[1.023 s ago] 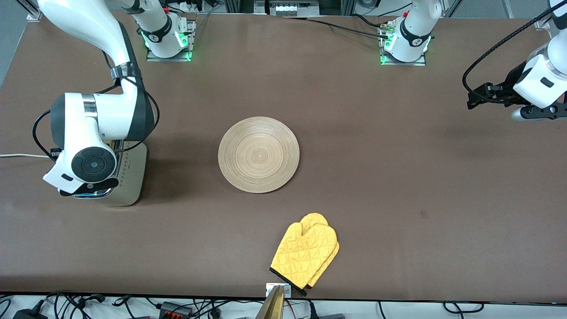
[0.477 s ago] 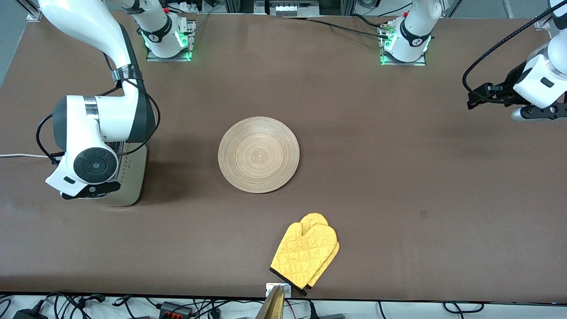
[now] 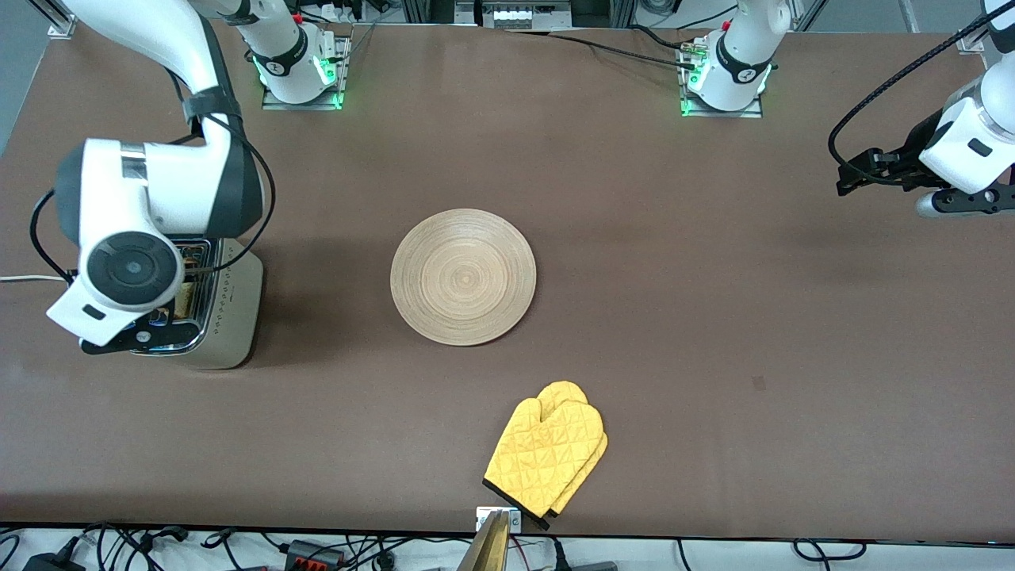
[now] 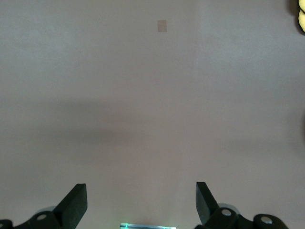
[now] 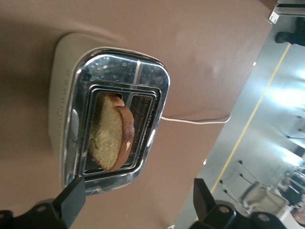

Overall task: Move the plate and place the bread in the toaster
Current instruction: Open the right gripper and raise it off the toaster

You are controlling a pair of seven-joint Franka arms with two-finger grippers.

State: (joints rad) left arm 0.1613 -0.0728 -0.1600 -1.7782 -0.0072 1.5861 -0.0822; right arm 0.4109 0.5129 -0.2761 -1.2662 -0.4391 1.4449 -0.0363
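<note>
The toaster stands at the right arm's end of the table. The bread stands in one of its slots with its top sticking out. In the right wrist view the bread sits in the slot of the chrome top of the toaster. My right gripper hangs above the toaster, open and empty. The wooden plate lies bare at the table's middle. My left gripper waits over the left arm's end of the table, open and empty.
A yellow oven mitt lies near the table's front edge, nearer to the camera than the plate; its edge shows in the left wrist view. The toaster's white cord runs off the table's end. A small mark is on the table.
My right arm has risen and shifted slightly toward the table's end, still above the toaster. The bread in the slot now shows. The left arm has not moved.
</note>
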